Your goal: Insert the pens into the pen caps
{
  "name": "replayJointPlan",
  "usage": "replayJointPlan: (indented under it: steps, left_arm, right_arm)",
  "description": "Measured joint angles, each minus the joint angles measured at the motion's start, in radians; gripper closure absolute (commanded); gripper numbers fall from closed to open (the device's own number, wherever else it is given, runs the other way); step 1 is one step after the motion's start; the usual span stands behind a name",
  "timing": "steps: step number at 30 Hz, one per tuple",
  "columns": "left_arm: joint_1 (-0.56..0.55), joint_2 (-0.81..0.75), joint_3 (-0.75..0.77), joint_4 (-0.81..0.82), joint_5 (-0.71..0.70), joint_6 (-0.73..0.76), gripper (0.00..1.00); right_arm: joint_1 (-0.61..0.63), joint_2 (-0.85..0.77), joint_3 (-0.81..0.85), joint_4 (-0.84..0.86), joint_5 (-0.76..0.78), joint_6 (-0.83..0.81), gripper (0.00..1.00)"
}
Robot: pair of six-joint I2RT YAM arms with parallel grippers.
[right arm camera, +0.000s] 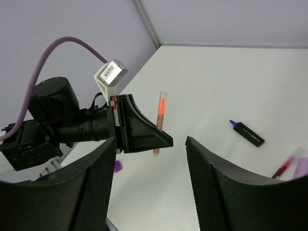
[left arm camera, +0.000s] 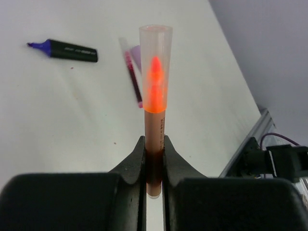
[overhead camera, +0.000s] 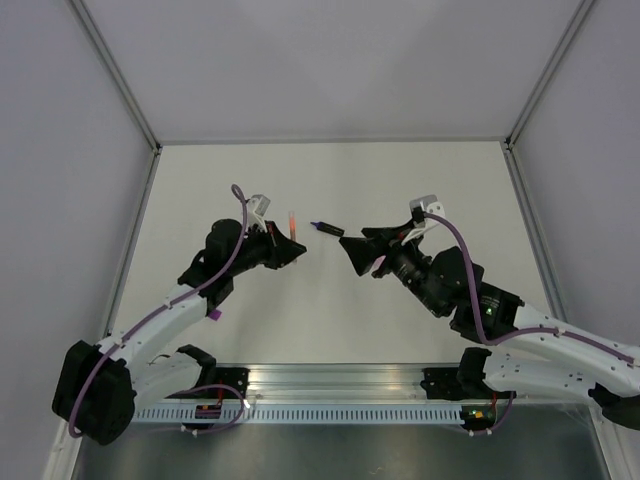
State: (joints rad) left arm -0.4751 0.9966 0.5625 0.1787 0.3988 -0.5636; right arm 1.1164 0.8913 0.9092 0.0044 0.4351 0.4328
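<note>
My left claw was smooth matt black plastic; my right claw's pads looked finely grained. The cap on my held pen was frosted clear plastic, the tabletop matt white.

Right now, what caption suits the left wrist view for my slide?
Left fingers grip an upright pen, its orange tip inside a clear cap; a dark pen lies uncapped on the table.

white table, grey walls

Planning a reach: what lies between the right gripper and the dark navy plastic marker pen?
Only bare white table separates right gripper from dark navy marker pen, in the top view.
</note>
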Motion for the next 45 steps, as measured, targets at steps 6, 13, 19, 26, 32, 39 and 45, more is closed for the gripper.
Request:
replayJointPlan:
  steps: [6,13,19,26,32,39,45]
  left_arm:
    - [0.000,0.240,0.075,-0.072,-0.101,-0.001,0.98]
    - [-0.031,0.462,0.188,-0.122,-0.141,-0.011,0.95]
    - [-0.090,0.563,0.244,-0.149,-0.197,-0.029,0.91]
    - [-0.164,0.676,0.345,-0.163,-0.238,-0.045,0.90]
    - [-0.195,0.782,0.404,-0.146,-0.236,-0.067,0.90]
    - [-0.216,0.851,0.454,-0.148,-0.239,-0.076,0.87]
    - [-0.233,0.878,0.499,-0.148,-0.238,-0.080,0.80]
  right_arm:
    - [-0.001,-0.102,-0.155,-0.002,0.085,-0.019,0.33]
    - [-0.001,-0.105,-0.176,-0.016,0.089,-0.020,0.32]
    - [-0.001,-0.105,-0.176,-0.016,0.085,-0.020,0.32]
    - [-0.001,-0.105,-0.176,-0.016,0.085,-0.023,0.31]
    - [-0.001,-0.105,-0.176,-0.016,0.085,-0.027,0.31]
    - [-0.001,-0.105,-0.176,-0.016,0.082,-0.027,0.31]
    - [-0.001,-0.105,-0.176,-0.017,0.082,-0.027,0.31]
